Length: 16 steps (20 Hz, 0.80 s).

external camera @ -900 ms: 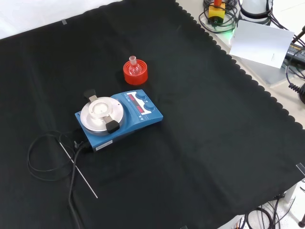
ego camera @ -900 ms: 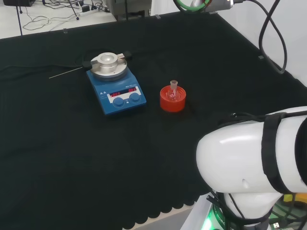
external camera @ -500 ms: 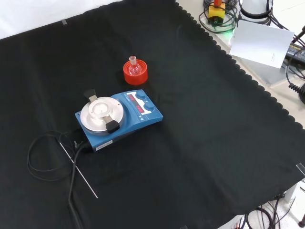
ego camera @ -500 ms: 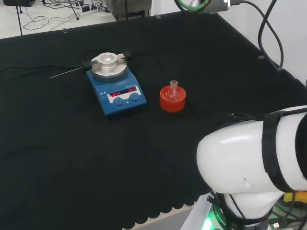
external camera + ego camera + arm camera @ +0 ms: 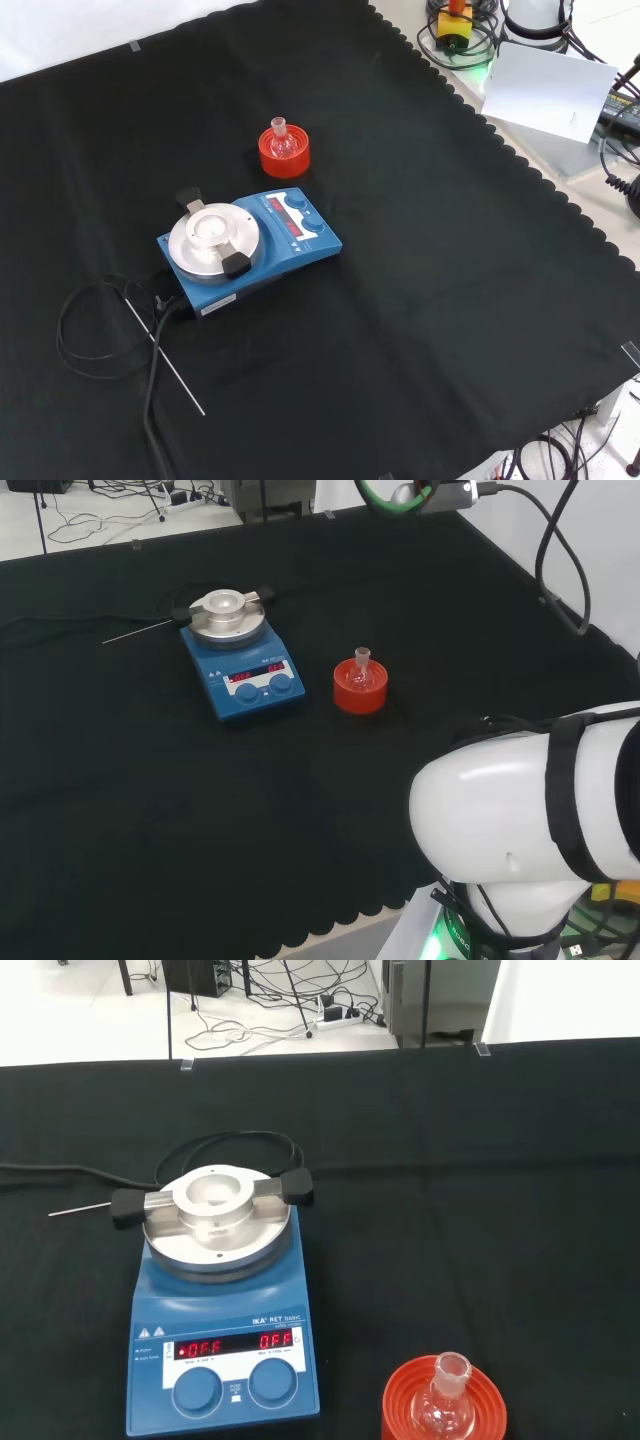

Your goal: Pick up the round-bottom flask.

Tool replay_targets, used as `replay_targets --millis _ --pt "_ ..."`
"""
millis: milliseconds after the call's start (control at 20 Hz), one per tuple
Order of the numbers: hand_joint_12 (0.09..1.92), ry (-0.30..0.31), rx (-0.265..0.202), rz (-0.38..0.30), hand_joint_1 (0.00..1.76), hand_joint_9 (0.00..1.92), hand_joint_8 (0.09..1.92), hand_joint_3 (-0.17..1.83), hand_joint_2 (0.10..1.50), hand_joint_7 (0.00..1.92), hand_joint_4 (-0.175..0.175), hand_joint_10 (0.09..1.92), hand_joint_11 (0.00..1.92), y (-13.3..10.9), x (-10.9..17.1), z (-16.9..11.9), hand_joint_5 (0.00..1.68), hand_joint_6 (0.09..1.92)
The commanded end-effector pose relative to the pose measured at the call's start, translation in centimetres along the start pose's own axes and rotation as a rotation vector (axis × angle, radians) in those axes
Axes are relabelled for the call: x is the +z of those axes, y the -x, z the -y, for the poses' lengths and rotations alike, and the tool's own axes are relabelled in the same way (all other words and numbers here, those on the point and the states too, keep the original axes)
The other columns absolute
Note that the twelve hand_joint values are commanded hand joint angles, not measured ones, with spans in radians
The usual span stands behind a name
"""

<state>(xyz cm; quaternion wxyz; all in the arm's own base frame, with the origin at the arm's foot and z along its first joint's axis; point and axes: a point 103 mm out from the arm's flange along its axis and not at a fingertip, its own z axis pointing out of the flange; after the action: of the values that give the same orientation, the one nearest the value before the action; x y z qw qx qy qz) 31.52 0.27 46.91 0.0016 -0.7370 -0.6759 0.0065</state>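
In the head view, the round-bottom flask (image 5: 361,672) sits upright in a red ribbed stand (image 5: 359,688) near the middle of the black-clothed surface (image 5: 150,800). A blue magnetic stirrer hotplate (image 5: 241,667) lies just beside it at about 9 o'clock, with a thin metal probe (image 5: 140,633) and black cable trailing off at the hotplate's 10 o'clock. The arm's white link (image 5: 530,810) bulks at 4 o'clock from the flask, well apart from it.

In the front view, the flask (image 5: 281,140) in its stand (image 5: 284,153) is at 1 o'clock from the hotplate (image 5: 250,250), near but not touching. Nothing is in contact with the flask.

In the wrist view, the flask (image 5: 446,1405) and stand (image 5: 444,1415) appear with the hotplate (image 5: 223,1310) beside them, its display lit. The state of the fingers cannot be told from these views.

As a judgement, the task is at its opening approach: the flask is untouched in its stand. The next move calls for bringing the hand down over the flask's short neck, clear of the hotplate, then closing around the neck or bulb and lifting straight up out of the stand.
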Motion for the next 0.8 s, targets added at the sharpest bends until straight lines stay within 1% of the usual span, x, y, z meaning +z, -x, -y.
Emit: replay_targets --millis 50,300,550,650,700,800 --pt "1.17 -0.028 0.072 -0.037 0.0 0.13 0.49 0.29 1.3 0.01 -0.014 0.65 0.0 2.3 3.8 -0.6 0.31 0.12" --pt "1.19 -0.045 0.108 -0.051 0.0 0.14 0.5 0.27 1.3 0.02 -0.018 0.65 0.0 3.8 7.0 -1.4 0.34 0.1" --pt "1.22 -0.05 0.117 -0.073 0.08 0.16 0.51 0.24 1.29 0.03 -0.024 0.66 0.0 4.9 10.3 -2.9 0.38 0.09" --pt "1.23 -0.06 0.115 -0.088 0.09 0.16 0.51 0.23 1.29 0.04 -0.026 0.66 0.0 5.3 11.8 -3.6 0.4 0.09" --pt "1.23 -0.072 0.115 -0.092 0.1 0.16 0.52 0.23 1.28 0.04 -0.027 0.66 0.0 5.9 12.7 -4.0 0.4 0.09" --pt "1.24 -0.074 0.118 -0.102 0.12 0.16 0.52 0.23 1.28 0.04 -0.029 0.66 0.0 6.2 14.0 -4.8 0.41 0.09"
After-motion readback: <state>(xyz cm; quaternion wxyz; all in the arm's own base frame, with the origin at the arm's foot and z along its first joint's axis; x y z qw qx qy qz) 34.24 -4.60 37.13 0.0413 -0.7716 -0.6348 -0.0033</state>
